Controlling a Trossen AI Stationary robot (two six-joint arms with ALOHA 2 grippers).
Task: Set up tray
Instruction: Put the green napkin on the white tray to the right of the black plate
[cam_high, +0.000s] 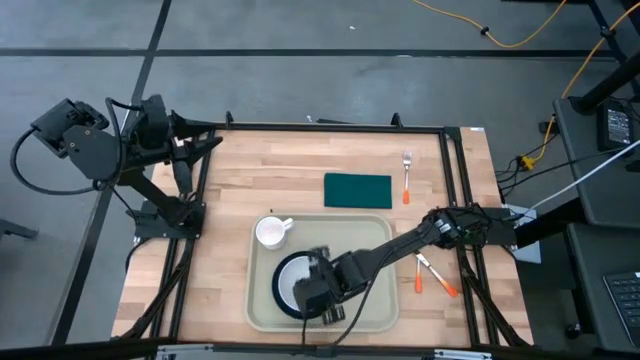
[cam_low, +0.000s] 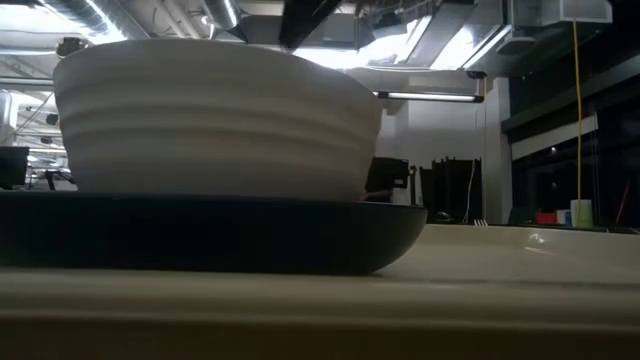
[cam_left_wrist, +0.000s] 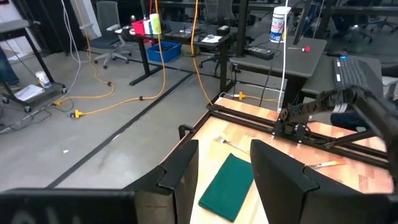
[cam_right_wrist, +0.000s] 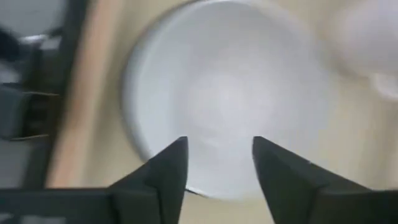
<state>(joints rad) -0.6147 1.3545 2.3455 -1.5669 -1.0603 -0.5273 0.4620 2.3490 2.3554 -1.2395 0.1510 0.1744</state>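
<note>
The beige tray (cam_high: 370, 240) lies at the table's near middle. On it a white mug (cam_high: 270, 232) stands at the far left corner. A white bowl (cam_high: 292, 282) sits in a dark plate (cam_low: 200, 235) nearer the front. My right gripper (cam_high: 318, 292) hangs open over the bowl. In the right wrist view its fingers (cam_right_wrist: 169, 167) stand above the bowl's (cam_right_wrist: 230, 87) rim, with nothing between them. My left gripper (cam_left_wrist: 224, 180) is open and empty, held high at the table's far left corner.
A dark green napkin (cam_high: 357, 190) lies beyond the tray. A fork with an orange handle (cam_high: 407, 175) lies to the napkin's right. Two more orange-handled utensils (cam_high: 432, 276) lie right of the tray. Black frame rails (cam_high: 455, 180) run along the table's sides.
</note>
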